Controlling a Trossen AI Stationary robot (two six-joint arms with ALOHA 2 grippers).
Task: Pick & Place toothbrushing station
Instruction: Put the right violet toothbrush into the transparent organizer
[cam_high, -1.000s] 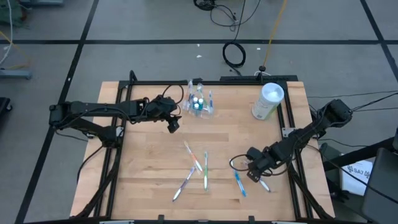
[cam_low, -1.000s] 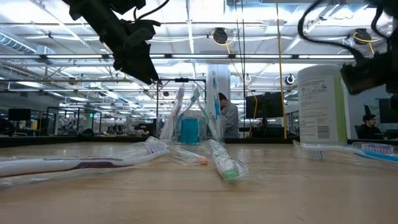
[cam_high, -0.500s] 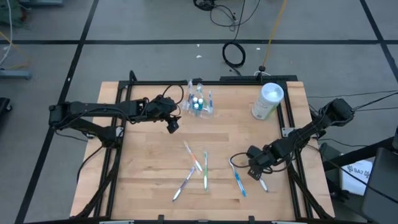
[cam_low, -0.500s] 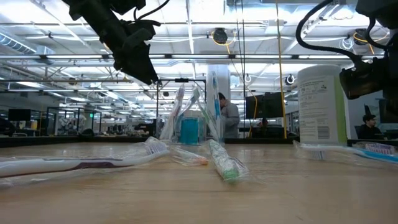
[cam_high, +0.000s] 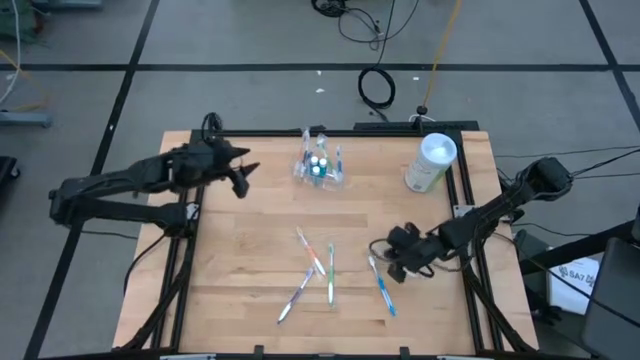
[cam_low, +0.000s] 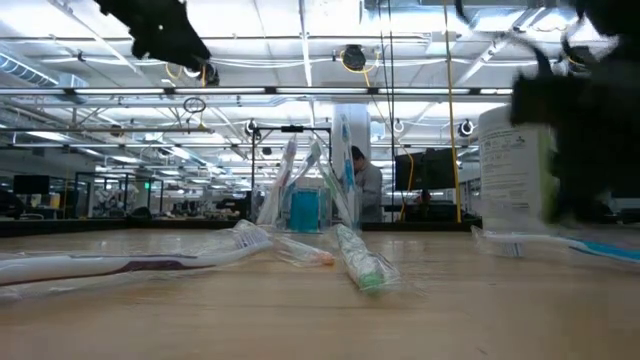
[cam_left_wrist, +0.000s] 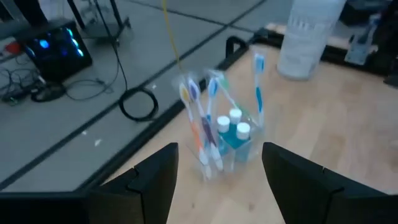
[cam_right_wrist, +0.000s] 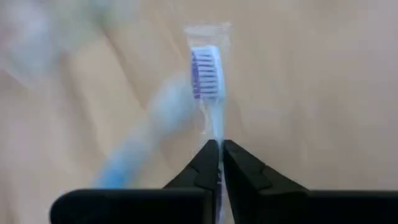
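My right gripper (cam_high: 392, 267) (cam_right_wrist: 219, 155) is at the right of the table, shut on a clear-wrapped toothbrush (cam_right_wrist: 206, 68) with purple bristles. Its head (cam_high: 373, 262) points toward the table's left. Beside it, a blue toothbrush (cam_high: 385, 292) lies flat on the table. My left gripper (cam_high: 243, 180) (cam_left_wrist: 221, 168) hangs open and holds nothing. It is at the far left, to the left of a clear holder (cam_high: 320, 167) (cam_left_wrist: 221, 134). Several toothbrushes and small tubes stand in the holder. My right gripper pinches the wrapped toothbrush's handle (cam_right_wrist: 217, 134) between its two fingertips. The fingers lie along the handle, and the head sticks out beyond them toward the table's left. I cannot tell whether the brush is clear of the table.
Several wrapped toothbrushes (cam_high: 315, 270) lie crossed near the table's middle front. A white canister (cam_high: 430, 162) stands at the far right corner. A black frame (cam_high: 465, 215) edges the tabletop. Bare wood lies between the holder and the loose brushes.
My right gripper has shut on the wrapped toothbrush that lay near the right front. It has carried the brush a little toward the table's left and far edge. My left gripper, still open, has drawn back from beside the holder toward the table's far left.
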